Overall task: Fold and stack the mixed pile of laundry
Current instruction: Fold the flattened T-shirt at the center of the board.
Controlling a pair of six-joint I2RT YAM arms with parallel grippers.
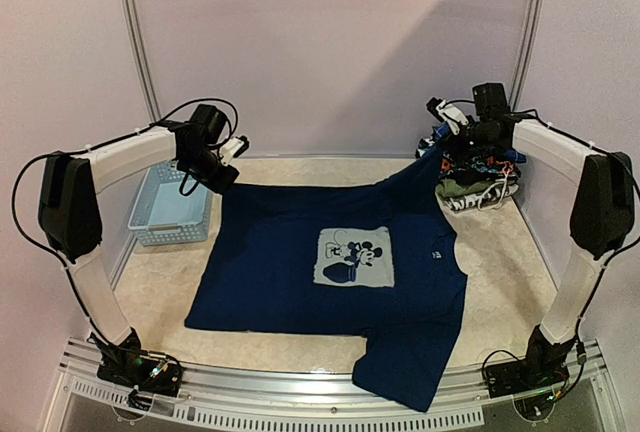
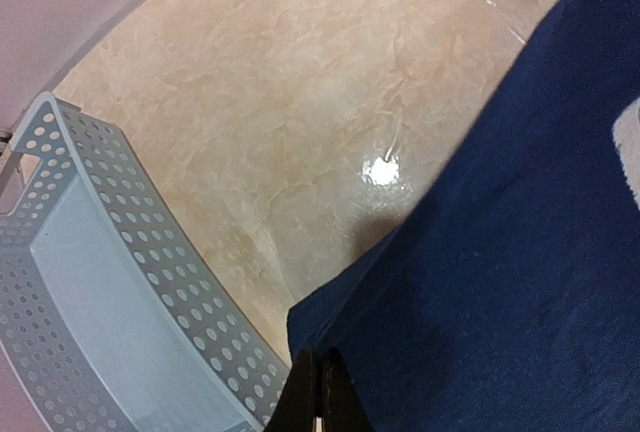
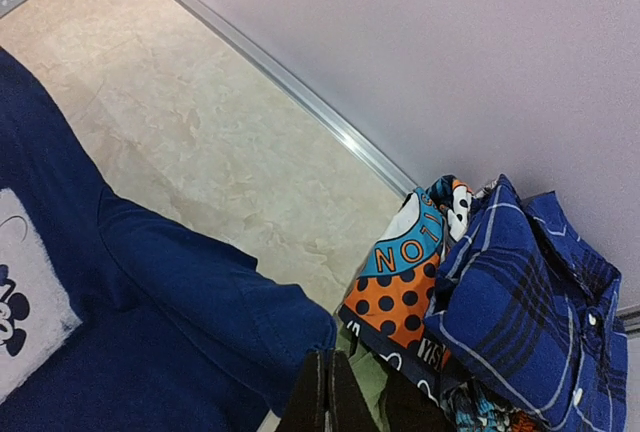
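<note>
On either side of the navy T-shirt (image 1: 330,272), the left arm (image 1: 112,155) and right arm (image 1: 563,150) look alike: white boxy shells joined by chunky black joint housings. Thin black cables loop loosely along each. Near the shirt's front hem, the black bases (image 1: 135,367) carry what may be tiny coloured lights, too small to tell for sure. Above the shirt's far corners, the left gripper (image 2: 319,402) and right gripper (image 3: 323,397) show slim, dark, tapering fingers (image 2: 300,410).

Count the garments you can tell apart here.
5: navy T-shirt spread mid-table; in the far-right pile, plaid shirt, orange dotted piece, green piece low down, black-and-white patterned piece under it. More are likely buried.
</note>
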